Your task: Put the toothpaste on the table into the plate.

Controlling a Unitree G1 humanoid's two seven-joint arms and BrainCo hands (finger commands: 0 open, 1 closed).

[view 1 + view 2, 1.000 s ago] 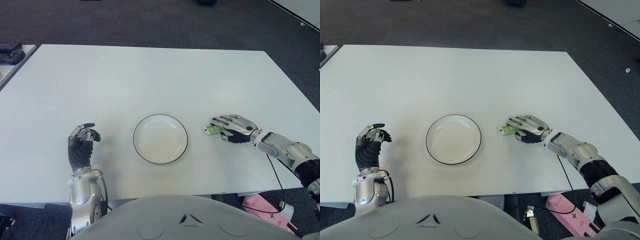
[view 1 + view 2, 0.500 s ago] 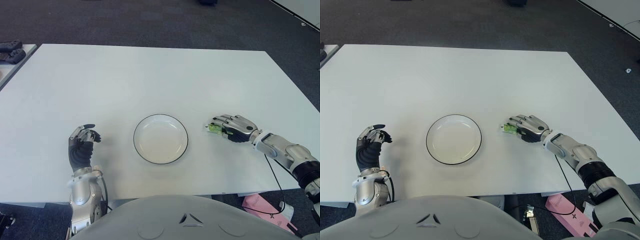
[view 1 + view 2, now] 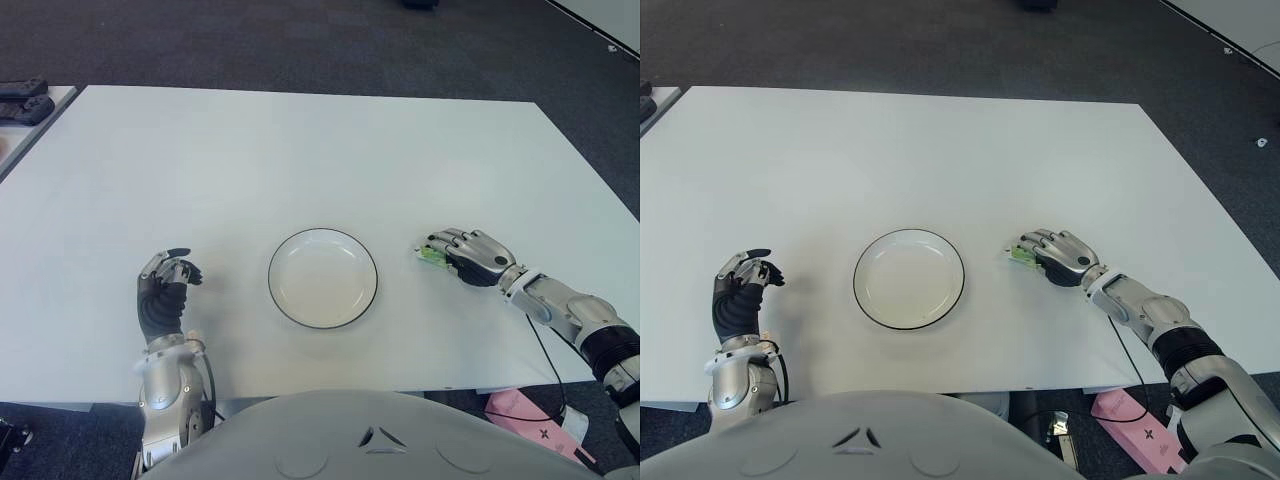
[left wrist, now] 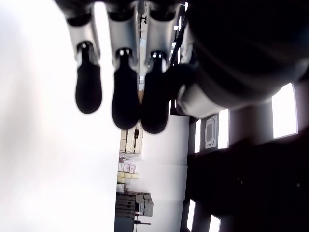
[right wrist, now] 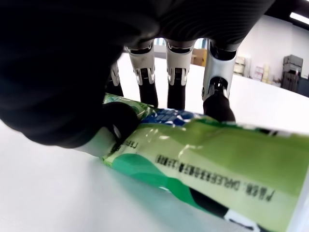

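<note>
A green toothpaste tube (image 3: 430, 256) lies on the white table (image 3: 300, 150), just right of a white plate with a black rim (image 3: 322, 232). My right hand (image 3: 468, 258) covers most of the tube, leaving only its plate-side end showing. In the right wrist view the thumb (image 5: 116, 123) presses on the tube (image 5: 203, 164) and the fingers (image 5: 176, 82) curl down on its far side. The tube still touches the table. My left hand (image 3: 165, 290) is idle to the left of the plate, upright, fingers loosely bent and holding nothing.
The plate holds nothing. Dark controllers (image 3: 22, 100) lie on a side table at the far left. A pink box (image 3: 520, 410) sits on the floor beyond the table's near right corner. Dark carpet surrounds the table.
The right hand's fingers have curled tighter over the toothpaste and the hand has shifted slightly. The tube has turned slightly; the plate and the left hand have stayed in place.
</note>
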